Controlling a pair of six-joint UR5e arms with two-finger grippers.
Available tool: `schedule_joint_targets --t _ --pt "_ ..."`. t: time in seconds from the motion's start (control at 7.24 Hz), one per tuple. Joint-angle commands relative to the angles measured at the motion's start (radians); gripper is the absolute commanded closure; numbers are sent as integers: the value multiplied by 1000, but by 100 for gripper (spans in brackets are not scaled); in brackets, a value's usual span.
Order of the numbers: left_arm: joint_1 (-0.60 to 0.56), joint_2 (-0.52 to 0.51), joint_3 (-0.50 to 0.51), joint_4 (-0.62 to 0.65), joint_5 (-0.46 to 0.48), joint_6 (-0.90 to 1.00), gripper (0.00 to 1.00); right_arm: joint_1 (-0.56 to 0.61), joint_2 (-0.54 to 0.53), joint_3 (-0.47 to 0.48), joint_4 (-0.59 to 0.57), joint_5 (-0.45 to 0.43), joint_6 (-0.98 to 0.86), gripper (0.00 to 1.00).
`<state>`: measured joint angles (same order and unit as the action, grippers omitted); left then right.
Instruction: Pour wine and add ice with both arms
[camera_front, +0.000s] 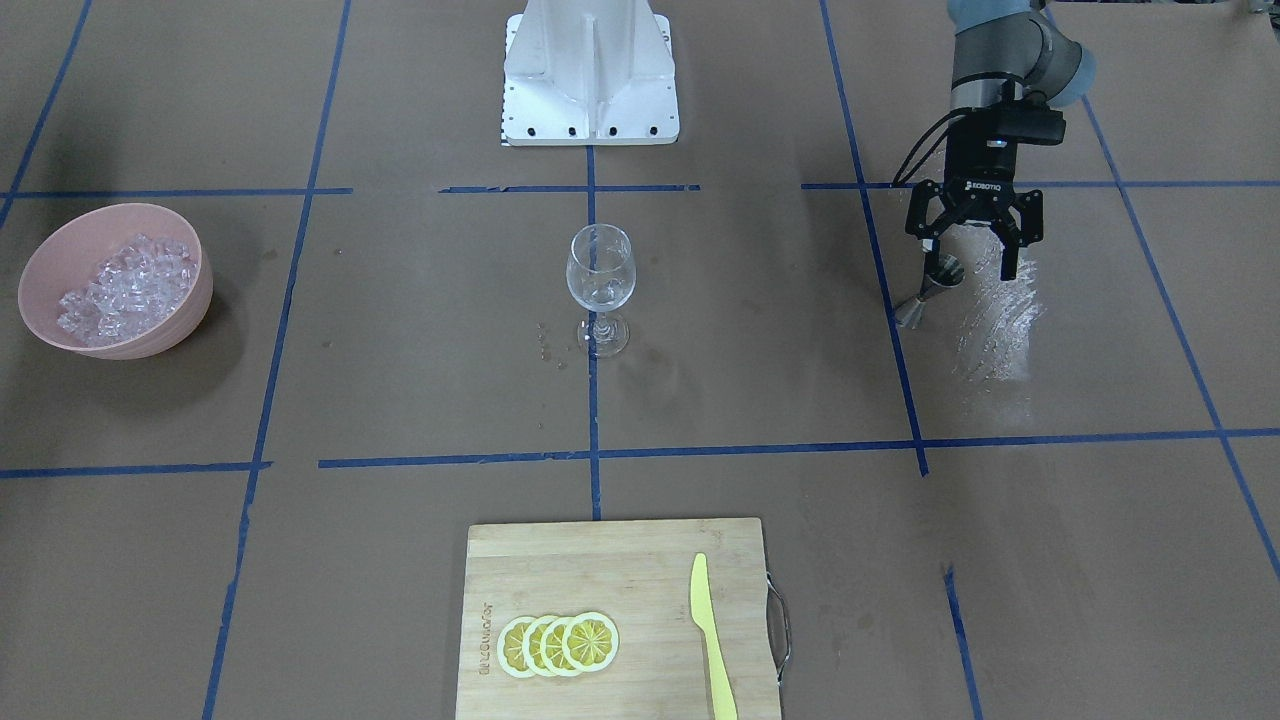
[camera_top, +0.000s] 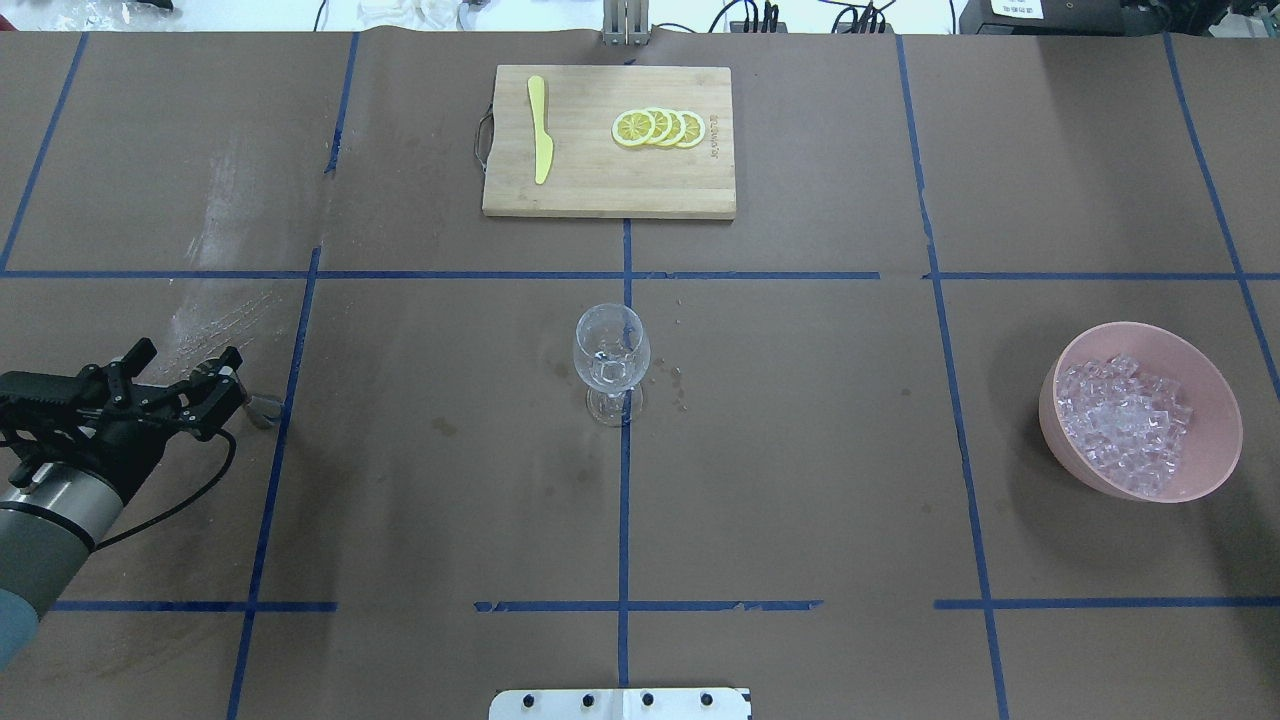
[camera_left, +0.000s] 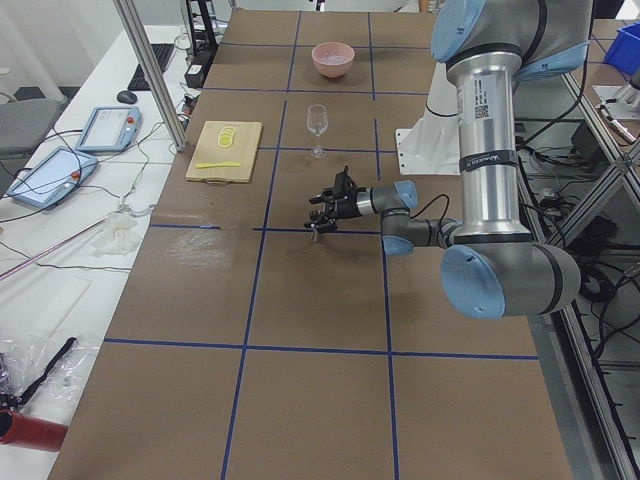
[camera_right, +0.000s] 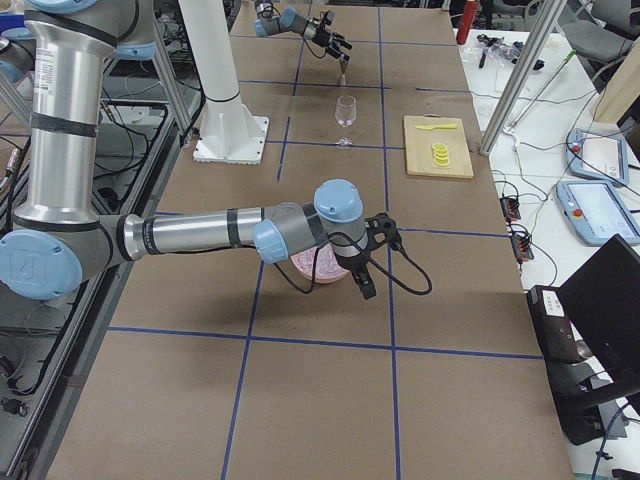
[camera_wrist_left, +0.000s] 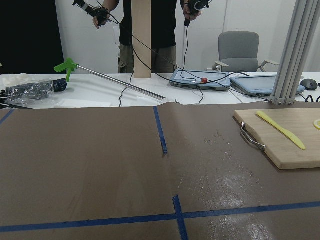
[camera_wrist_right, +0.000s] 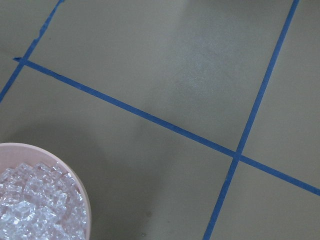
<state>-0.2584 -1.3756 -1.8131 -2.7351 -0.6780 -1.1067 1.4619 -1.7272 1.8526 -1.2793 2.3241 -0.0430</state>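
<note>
Brown-papered table, left tool wide open, empty, beside partly hidden jigger; right tool wide open.

One wine glass, one pink bowl of many ice cubes and one metal jigger are showing. One board is carrying four lemon slices and one knife.

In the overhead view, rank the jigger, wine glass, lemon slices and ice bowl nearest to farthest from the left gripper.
1. jigger, just beside the left gripper
2. wine glass, table centre
3. lemon slices, on the far cutting board
4. pink bowl of ice, far right
</note>
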Motion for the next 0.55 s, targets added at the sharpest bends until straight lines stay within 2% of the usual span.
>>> schedule_joint_targets --t 0.0,0.41 --pt "25 -17 41 0 35 -1 0 0 0 -1 0 0 0 0" --pt "60 -34 84 0 60 -15 2 0 0 -3 0 0 0 0"
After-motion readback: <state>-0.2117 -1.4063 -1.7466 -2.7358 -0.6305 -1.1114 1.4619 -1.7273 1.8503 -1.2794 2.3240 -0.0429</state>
